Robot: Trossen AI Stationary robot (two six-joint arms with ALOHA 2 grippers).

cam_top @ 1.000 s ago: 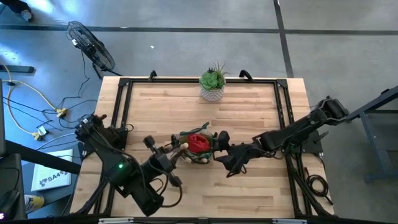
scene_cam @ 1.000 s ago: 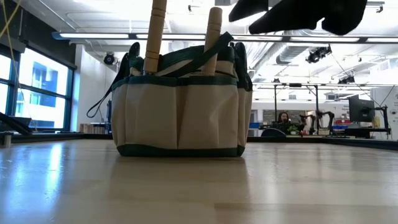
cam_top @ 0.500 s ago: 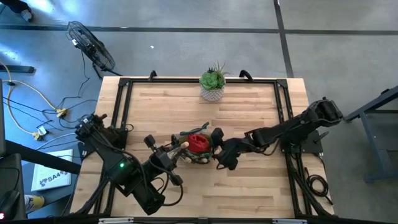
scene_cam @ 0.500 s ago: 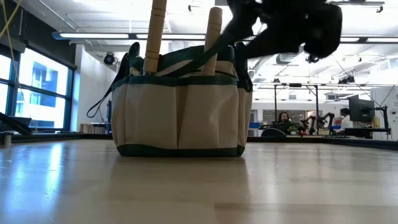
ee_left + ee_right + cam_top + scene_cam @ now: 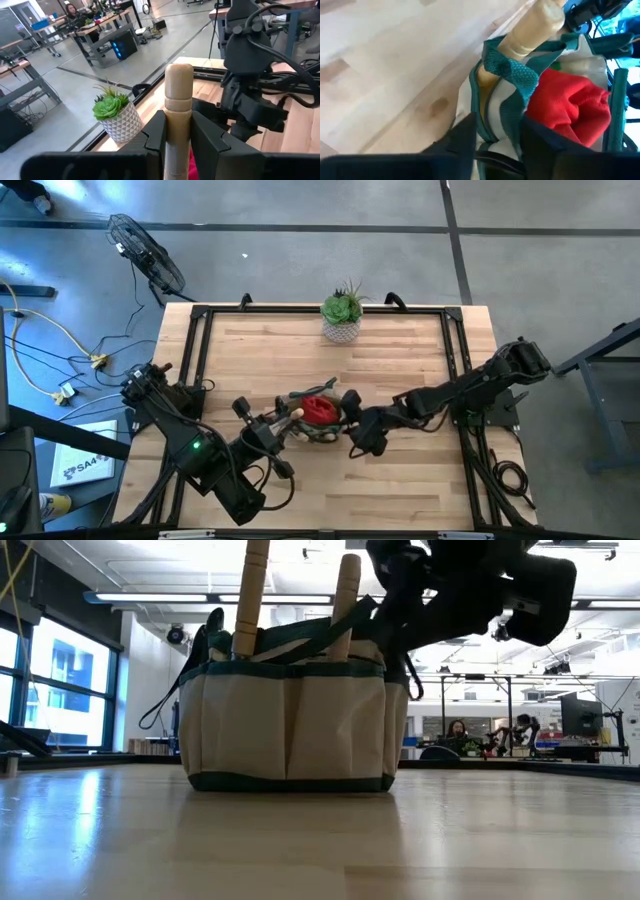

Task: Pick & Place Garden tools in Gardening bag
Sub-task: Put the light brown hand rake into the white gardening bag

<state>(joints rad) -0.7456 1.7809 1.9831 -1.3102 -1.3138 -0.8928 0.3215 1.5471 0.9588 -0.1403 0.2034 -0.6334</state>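
Gripping a wooden trowel handle (image 5: 178, 105) between its fingers, my left gripper (image 5: 278, 426) sits at the left edge of the gardening bag (image 5: 318, 418), which stands near the middle of the table (image 5: 400, 480). My right gripper (image 5: 358, 439) is at the bag's opposite edge, its fingers closing on the bag's rim and green trim (image 5: 507, 70), as I read the wrist view.

From table level, two wooden handles (image 5: 250, 595) stand up out of the bag, and a red item (image 5: 567, 102) fills its middle. I see no loose tools lying on the bare wood, so I judge the packing nearly done; what remains is seating this trowel and letting go. Only the potted succulent (image 5: 342, 312) stands apart, at the far edge.
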